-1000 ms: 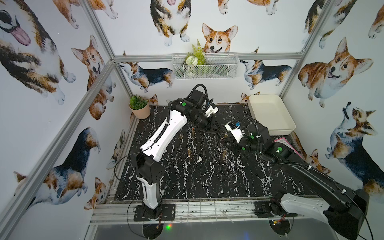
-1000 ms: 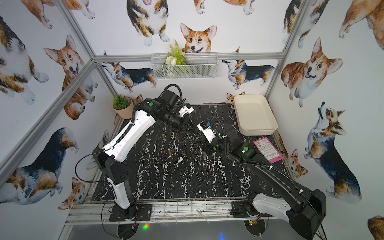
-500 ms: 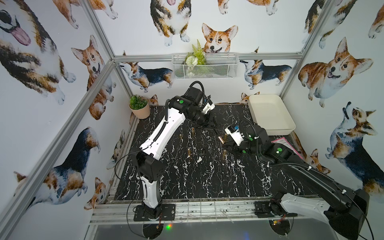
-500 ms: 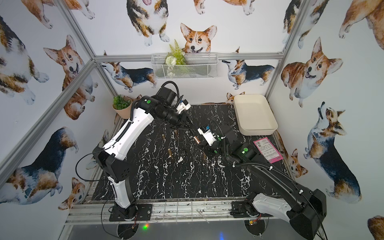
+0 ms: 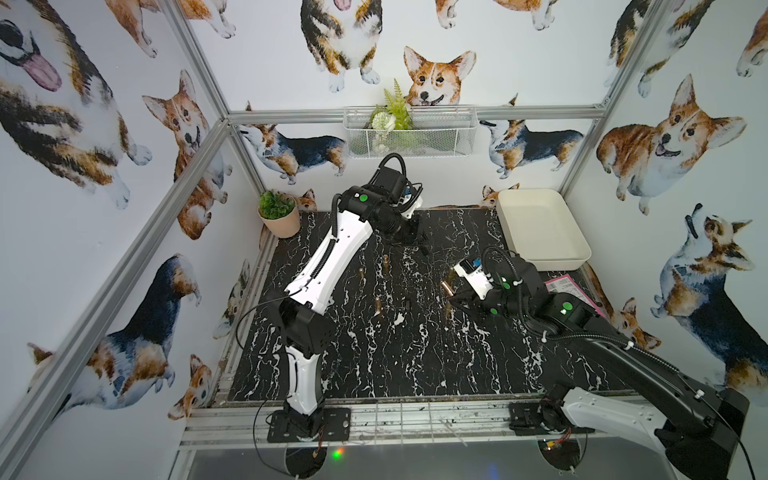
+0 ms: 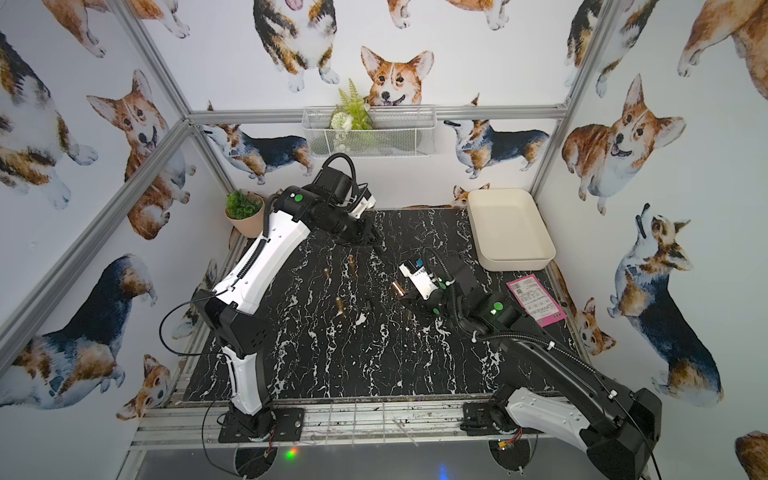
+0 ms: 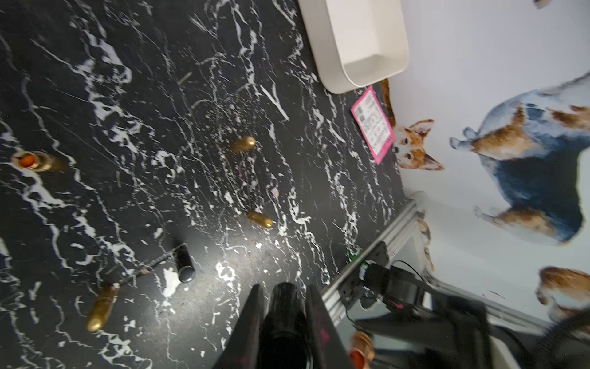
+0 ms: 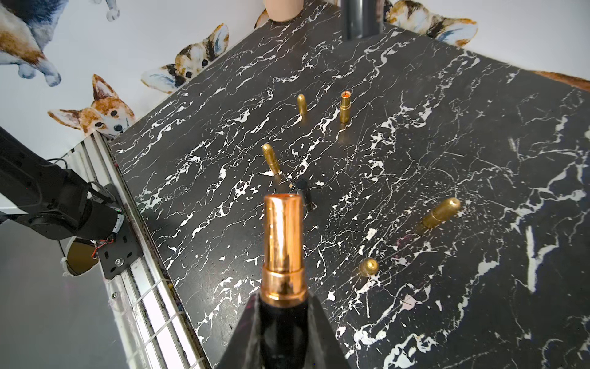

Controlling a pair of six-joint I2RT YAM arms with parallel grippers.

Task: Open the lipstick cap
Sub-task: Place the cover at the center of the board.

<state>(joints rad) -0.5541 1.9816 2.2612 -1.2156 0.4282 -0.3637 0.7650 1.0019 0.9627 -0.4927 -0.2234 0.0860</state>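
Above the middle right of the marble table (image 8: 415, 287), the lipstick (image 8: 282, 236) is pinched at its black base by the right gripper (image 8: 282, 300), its copper tube bared, while its cap (image 7: 285, 314) is held clamped apart in the left gripper (image 7: 283, 289) farther back, with the white tray (image 5: 540, 259) at the rear right.

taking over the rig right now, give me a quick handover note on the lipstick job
Left gripper: shut on the black cap.
Right gripper: shut on the lipstick body, with the copper tube exposed.
Done: the cap is off, and both top views show the two parts held clearly apart.
Left: probably just setting both pieces down on the black marble table.
Also on the table: several gold lipsticks and a loose dark cylinder, so lower with care.
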